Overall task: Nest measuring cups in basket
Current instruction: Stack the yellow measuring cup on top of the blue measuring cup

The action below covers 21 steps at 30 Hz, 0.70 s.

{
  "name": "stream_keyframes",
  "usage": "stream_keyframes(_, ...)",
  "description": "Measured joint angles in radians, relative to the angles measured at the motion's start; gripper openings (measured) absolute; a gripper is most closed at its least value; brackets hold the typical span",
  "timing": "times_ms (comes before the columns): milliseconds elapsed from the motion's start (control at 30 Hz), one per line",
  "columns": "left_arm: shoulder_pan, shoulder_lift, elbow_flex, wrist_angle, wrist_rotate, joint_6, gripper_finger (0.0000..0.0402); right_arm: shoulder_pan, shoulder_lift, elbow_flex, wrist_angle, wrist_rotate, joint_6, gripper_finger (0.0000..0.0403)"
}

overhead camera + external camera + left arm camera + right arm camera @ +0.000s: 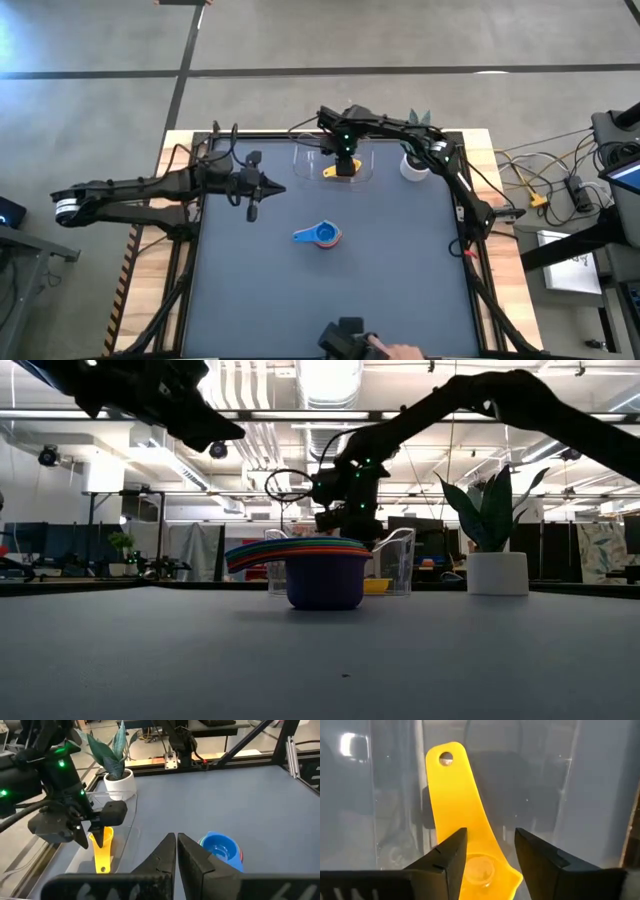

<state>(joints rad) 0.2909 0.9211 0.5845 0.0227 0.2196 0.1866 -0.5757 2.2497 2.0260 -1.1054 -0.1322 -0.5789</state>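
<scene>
- One yellow measuring cup (465,845) lies inside the clear basket (362,165) at the surface's far edge, right gripper (487,855) jaws released above it.
- Remaining cups (320,236) sit stacked mid-surface.
- Left gripper (176,851) jaws clenched, empty.

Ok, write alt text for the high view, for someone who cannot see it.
Seen from above, the right tool hangs open over a yellow measuring cup lying in the clear basket at the table's far edge. A nested stack of cups, blue on top, sits mid-table, the left tool waits shut at the left, and a white plant pot stands beside the basket.
</scene>
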Motion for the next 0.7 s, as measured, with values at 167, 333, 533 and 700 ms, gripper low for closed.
stream_keyframes(167,0.000,0.000,-0.013,0.000,0.000,0.013,0.0000,0.001,0.006,-0.002,0.001,0.000,-0.021,0.0182)
stream_keyframes(333,0.000,0.001,-0.024,-0.001,0.000,0.022,0.0000,0.001,0.006,-0.004,-0.012,-0.001,-0.012,0.0191)
stream_keyframes(533,0.000,0.001,-0.025,-0.002,0.000,0.030,0.0000,0.008,-0.010,0.008,-0.019,-0.021,-0.007,0.0192)
stream_keyframes(700,0.000,0.001,-0.025,-0.002,0.000,0.032,0.0000,0.009,-0.028,0.020,-0.026,-0.060,0.006,0.0192)
